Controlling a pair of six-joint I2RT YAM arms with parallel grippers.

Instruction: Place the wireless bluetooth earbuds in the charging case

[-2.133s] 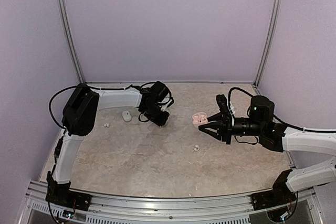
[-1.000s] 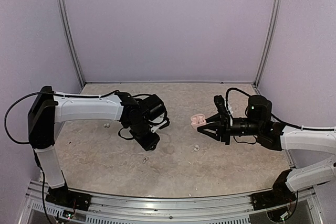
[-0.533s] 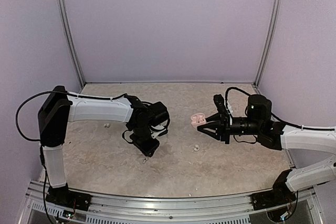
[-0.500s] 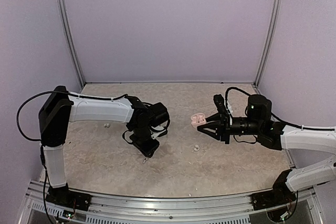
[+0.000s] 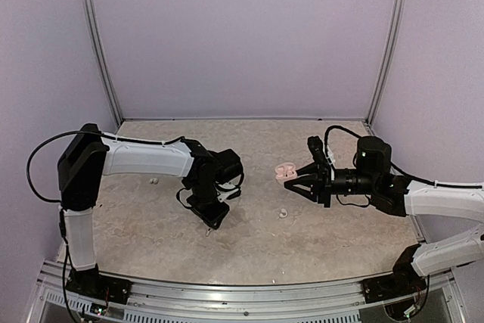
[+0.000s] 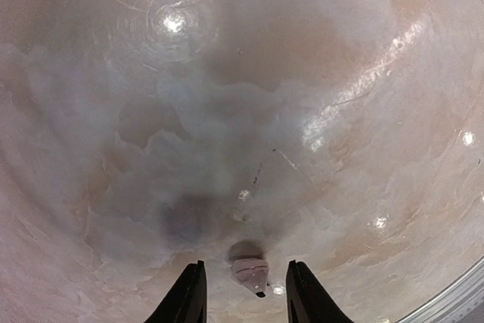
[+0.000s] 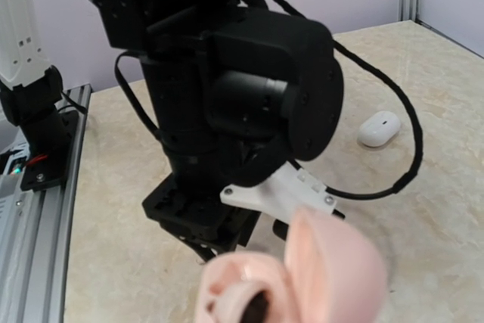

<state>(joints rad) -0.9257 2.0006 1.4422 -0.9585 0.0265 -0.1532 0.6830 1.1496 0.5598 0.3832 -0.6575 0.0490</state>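
Two seconds ago my left pincer (image 6: 246,265) was working at the far side; now it hangs low over the near middle, its black fingers (image 6: 187,296) parted a little around a tiny pale rounded plastic earbud (image 6: 250,271), neither finger touching it. The glossy beige marbled tabletop (image 5: 249,255) carries a second pale bud (image 5: 283,213) to the right and a third pale bud (image 5: 153,181) leftward. My right pincer (image 5: 290,178) stays clamped on the open, smooth pink clamshell charging case (image 5: 285,171), held off the table. Behind, a white pebble-shaped case (image 7: 378,128) lies before plain lilac walls (image 5: 242,35).
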